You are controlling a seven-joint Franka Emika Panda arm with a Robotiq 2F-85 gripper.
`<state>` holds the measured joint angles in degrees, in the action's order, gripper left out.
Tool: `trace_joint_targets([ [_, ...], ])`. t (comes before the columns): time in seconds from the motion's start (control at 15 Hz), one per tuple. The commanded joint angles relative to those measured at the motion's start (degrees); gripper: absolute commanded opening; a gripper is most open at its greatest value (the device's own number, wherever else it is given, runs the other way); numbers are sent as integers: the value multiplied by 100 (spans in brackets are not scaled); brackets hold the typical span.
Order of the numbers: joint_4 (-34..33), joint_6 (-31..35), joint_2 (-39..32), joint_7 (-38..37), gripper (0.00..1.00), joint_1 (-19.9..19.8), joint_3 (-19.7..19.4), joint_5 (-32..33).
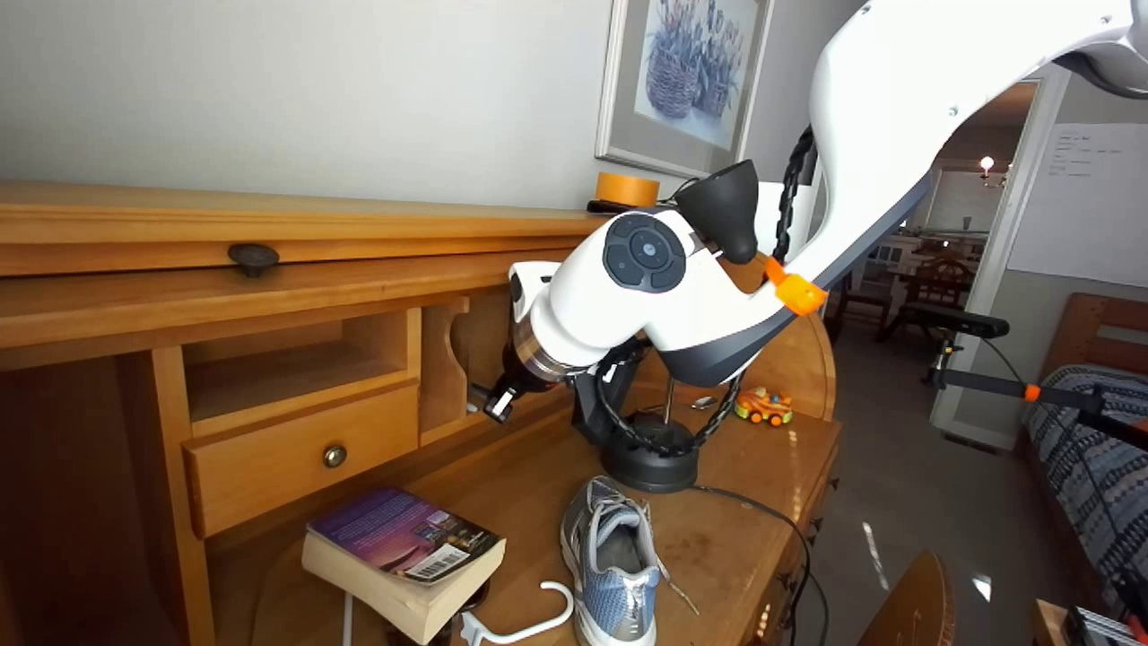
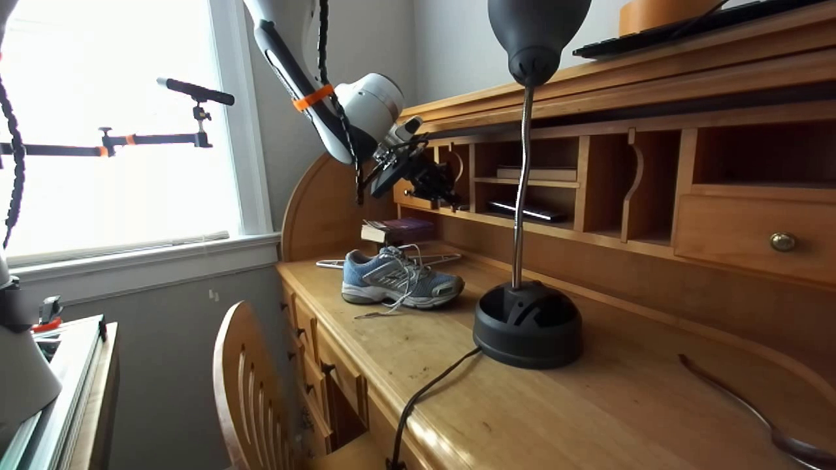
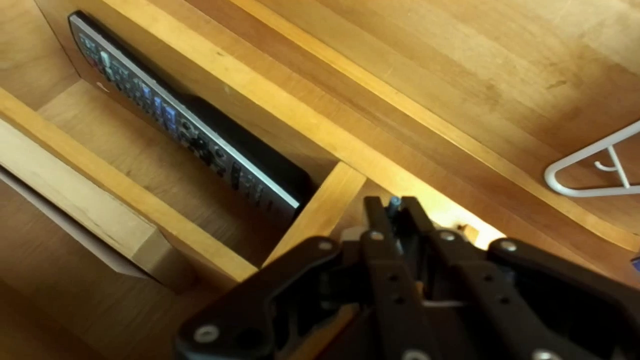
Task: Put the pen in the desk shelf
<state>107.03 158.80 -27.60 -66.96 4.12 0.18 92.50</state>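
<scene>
Found the arm (image 1: 700,314) reaching in from the upper right in an exterior view, bent sharply near the wrist, lower end turned toward the desk shelf (image 2: 582,189). Observed the gripper (image 3: 392,207) tilted, aimed downward and in at the cubbyholes, above the desktop (image 2: 457,339). Noted in the wrist view only a narrow space between the fingertips (image 3: 374,212), with the slim pen (image 3: 394,202) pinched in it, bluish at the showing end. Located pen, by that view, just beside the end of an upright panel (image 3: 320,207) and over the front lip of the desk shelf. Cannot tell whether inside a compartment or short of one.

Read in the wrist view alone: keys on the face of the remote (image 3: 185,132), in the lower compartment beside that panel. Recorded only in an exterior view: toy vehicle (image 1: 764,406) and framed picture (image 1: 686,81). Recorded likewise, only in an exterior view: window (image 2: 117,117).

Counted on or just above the desktop: one sneaker (image 2: 401,281), one purple-covered book (image 1: 404,538), one white hanger (image 3: 590,193), one black lamp (image 2: 522,346), one spoon (image 2: 800,450). Counted in the desk shelf: one remote, one pale book (image 2: 539,173) on the tier above, two knobbed drawers (image 2: 731,225).
</scene>
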Motion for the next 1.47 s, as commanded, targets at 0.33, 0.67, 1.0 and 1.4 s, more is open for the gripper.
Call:
trace_joint_targets([
  [0.33,-391,-201,-330,-484,4,61,6,18],
  [0.67,-522,-201,-453,-653,6,99,1,45],
  [1.0,-607,-199,-523,-775,45,119,-3,30],
  [1.4,-468,-202,-379,-870,80,104,11,-47],
])
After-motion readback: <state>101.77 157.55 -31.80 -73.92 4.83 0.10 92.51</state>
